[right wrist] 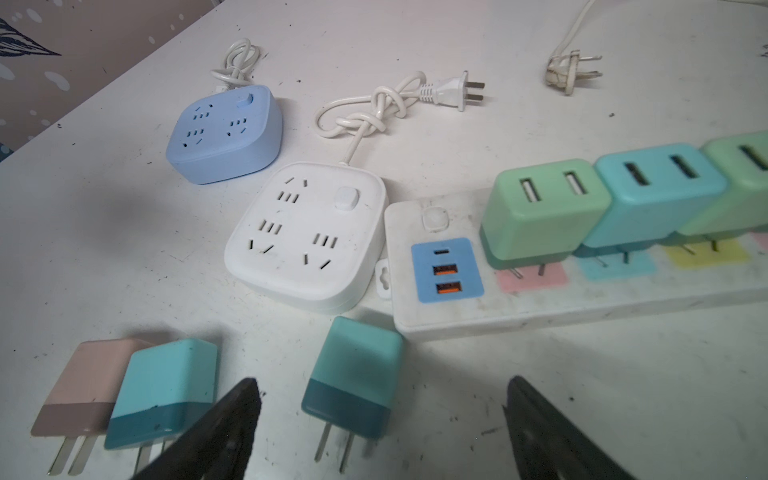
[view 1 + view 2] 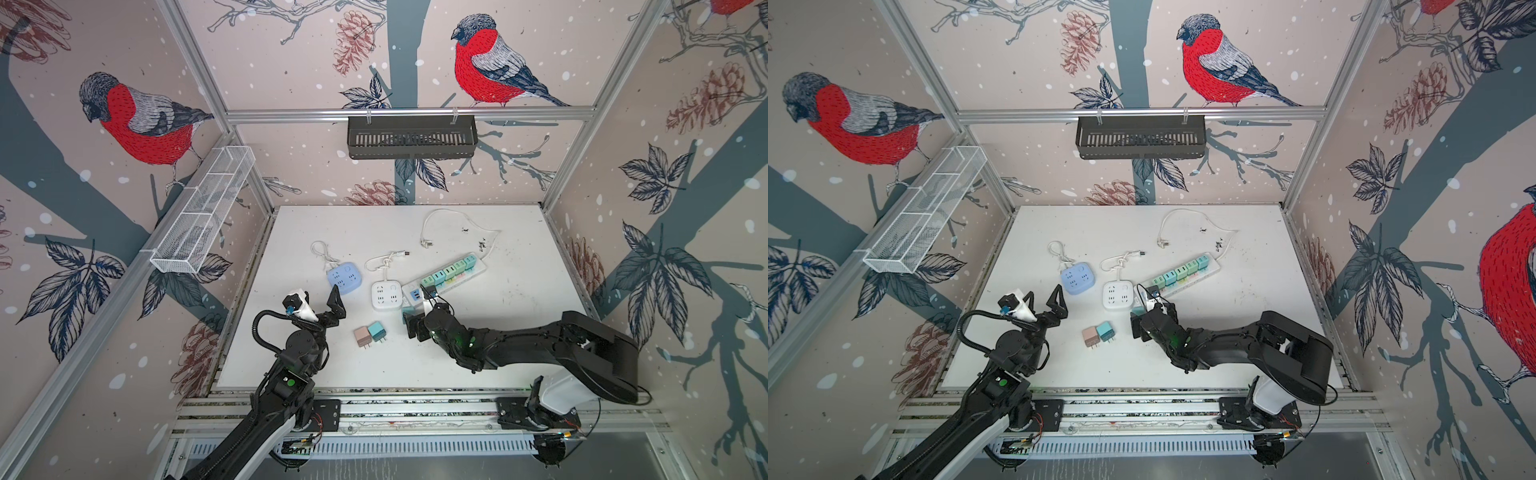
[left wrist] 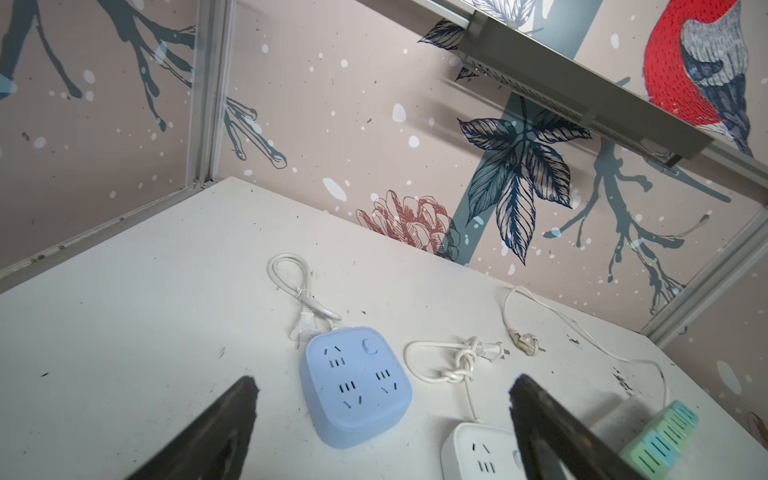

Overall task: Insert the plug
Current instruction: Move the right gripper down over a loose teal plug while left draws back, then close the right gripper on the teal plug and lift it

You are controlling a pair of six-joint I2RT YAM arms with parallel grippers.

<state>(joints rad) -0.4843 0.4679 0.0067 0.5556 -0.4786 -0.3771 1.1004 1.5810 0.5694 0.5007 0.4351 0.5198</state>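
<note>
Right gripper (image 1: 382,384) fingers fill my wrist view, spread wide and gripping nothing. The teal plug (image 1: 353,370) lies flat on the surface (image 1: 644,365) between them, apart from both, prongs toward the camera, just beside the power strip's (image 1: 457,324) USB end. I read the left gripper (image 3: 384,380) as spread wide and empty as well, with the blue socket cube (image 2: 344,277) near, at its one o'clock in both top views.
</note>
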